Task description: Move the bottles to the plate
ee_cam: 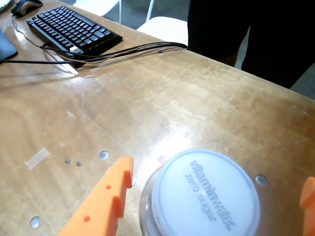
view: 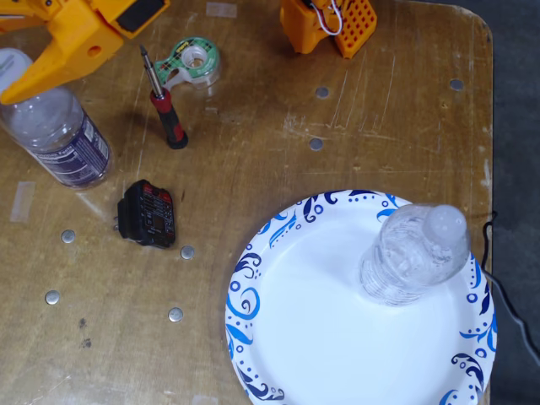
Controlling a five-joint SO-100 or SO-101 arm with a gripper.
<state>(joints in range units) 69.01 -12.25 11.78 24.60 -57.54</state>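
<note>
The small unlabelled bottle (view: 413,253) stands upright on the plate (view: 287,337), toward its right side in the fixed view. That half of the task reads as done.

The larger bottle (view: 57,135), with the dark blue label, stands upright on the counter (view: 371,143) at the upper left of the fixed view, well apart from the plate. The step in hand is judged to be its pick-up.

The gripper (ee_cam: 216,196) is spread wide and straddles the white cap (ee_cam: 204,194), as the wrist view shows. One orange finger (ee_cam: 106,201) lies left of the cap and only the tip of the other shows at the right edge. Neither finger touches the bottle, so nothing is grasped.

Recommendations for the grasp:
- Descend below the cap so the fingers close on the neck or shoulder; a grip on the cap alone could slip.
- Centre the bottle between the fingers first: the left finger sits nearer the bottle than the right in the wrist view, and an uneven close may tip it.
- Close gently; clear plastic is likely to flex.

For the carry, a screwdriver (view: 162,105), a tape roll (view: 194,61) and a small black block (view: 146,213) lie near the path. The bottle should be lifted clear of them and set on the bare left part of the plate, away from the small bottle.
</note>
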